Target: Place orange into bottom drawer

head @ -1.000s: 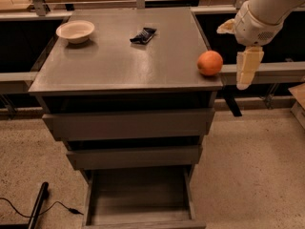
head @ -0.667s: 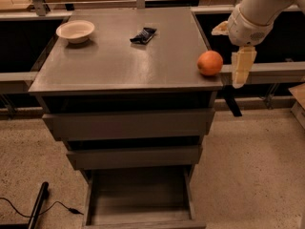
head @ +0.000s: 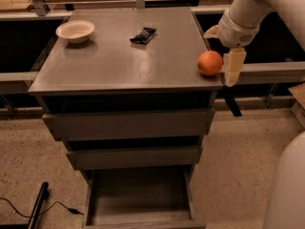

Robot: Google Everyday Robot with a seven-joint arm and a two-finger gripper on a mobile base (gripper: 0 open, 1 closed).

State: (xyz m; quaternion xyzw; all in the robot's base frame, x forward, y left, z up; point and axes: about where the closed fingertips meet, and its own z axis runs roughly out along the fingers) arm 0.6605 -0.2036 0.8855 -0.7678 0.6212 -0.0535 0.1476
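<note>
The orange (head: 209, 63) sits on the cabinet top near its front right corner. My gripper (head: 220, 56) comes in from the upper right and is open at the orange's right side. One pale finger (head: 233, 67) hangs down just right of the orange, and the other finger's tip (head: 211, 31) shows behind it. The gripper holds nothing. The bottom drawer (head: 139, 202) is pulled out at the foot of the cabinet, and its shallow tray is empty.
A white bowl (head: 75, 31) stands at the back left of the cabinet top (head: 119, 66). A black snack wrapper (head: 143, 35) lies near the back middle. The two upper drawers (head: 128, 124) are shut. A black cable and bar (head: 38, 209) lie on the floor at left.
My gripper has moved left, closing in on the orange's right side. The orange, bowl and wrapper have not moved.
</note>
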